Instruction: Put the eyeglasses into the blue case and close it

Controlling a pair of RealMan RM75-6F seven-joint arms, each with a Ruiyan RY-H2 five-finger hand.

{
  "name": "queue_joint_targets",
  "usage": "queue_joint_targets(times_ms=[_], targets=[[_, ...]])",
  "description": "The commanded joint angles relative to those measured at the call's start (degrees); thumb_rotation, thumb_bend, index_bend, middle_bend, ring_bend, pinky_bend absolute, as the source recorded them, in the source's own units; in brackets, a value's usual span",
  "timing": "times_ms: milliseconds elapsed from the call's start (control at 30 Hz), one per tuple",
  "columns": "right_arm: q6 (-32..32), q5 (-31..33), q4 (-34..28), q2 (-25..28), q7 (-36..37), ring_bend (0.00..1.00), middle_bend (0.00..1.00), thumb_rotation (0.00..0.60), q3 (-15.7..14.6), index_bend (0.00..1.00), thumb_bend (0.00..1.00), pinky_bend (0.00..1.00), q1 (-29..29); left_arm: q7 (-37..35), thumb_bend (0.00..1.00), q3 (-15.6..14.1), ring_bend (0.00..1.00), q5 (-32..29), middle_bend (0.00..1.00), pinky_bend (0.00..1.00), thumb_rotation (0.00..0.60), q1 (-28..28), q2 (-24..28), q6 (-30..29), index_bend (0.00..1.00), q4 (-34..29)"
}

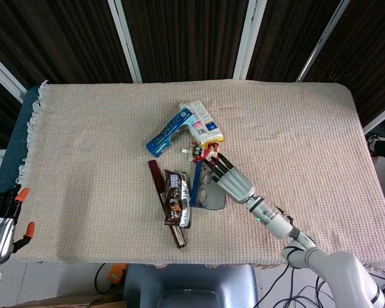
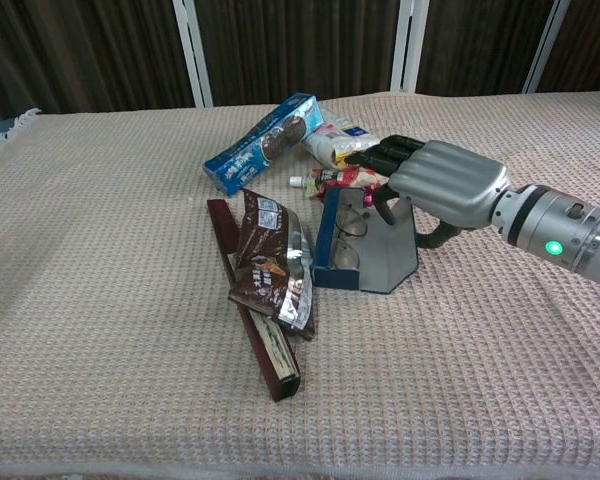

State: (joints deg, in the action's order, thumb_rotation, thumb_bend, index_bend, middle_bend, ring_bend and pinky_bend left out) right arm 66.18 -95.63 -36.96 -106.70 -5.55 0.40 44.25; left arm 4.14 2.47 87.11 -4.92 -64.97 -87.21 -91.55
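The right hand (image 2: pixel 435 185) presses the blue case (image 2: pixel 365 250) lid half up, fingers (image 2: pixel 375 157) extended, gripping nothing. The eyeglasses (image 2: pixel 352 225) sit high inside; the lid may jam on them, or the case may skid toward the chocolate wrapper (image 2: pixel 272 265).

no legible text, print on the blue cookie box (image 2: pixel 263 141) and brown wrapper (image 2: pixel 272 262) too blurred

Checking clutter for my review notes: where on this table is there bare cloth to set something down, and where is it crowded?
Bare cloth runs from the fringed left edge to the blue biscuit box and brown wrapper; another patch lies right of the right hand. The near edge is free too. The centre is crowded: snack packs, blue case with eyeglasses, the hand on its lid.
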Motion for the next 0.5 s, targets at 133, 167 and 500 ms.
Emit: queue_joint_targets(times_ms=[133,167,500], targets=[[0.52,-0.52,-0.46,0.4,-0.25,0.0,0.14,0.6,-0.79,0.72,0.61,0.0,-0.32,-0.69,0.42,-0.11,0.0,0.62,0.0,0.08,0.6,0.09,0.04,-0.42,0.0,0.23],[0.69,-0.64,-0.59,0.56,-0.38,0.0,0.14,0.6,-0.94,0.73,0.62,0.0,-0.42,-0.76,0.41,-0.12,0.0,0.71,0.0,0.08,0.6,0.11,0.02,-0.5,0.0,0.3],[3.97,-1.79,-4.49,4.54,-1.16,0.0,0.14,0.6,-2.55,0.73,0.66,0.0,-2.64,-0.82,0.41,-0.32,0.0,1.22,0.0,0.08,0.6,0.25,-0.02,-0.82,0.0,0.42]])
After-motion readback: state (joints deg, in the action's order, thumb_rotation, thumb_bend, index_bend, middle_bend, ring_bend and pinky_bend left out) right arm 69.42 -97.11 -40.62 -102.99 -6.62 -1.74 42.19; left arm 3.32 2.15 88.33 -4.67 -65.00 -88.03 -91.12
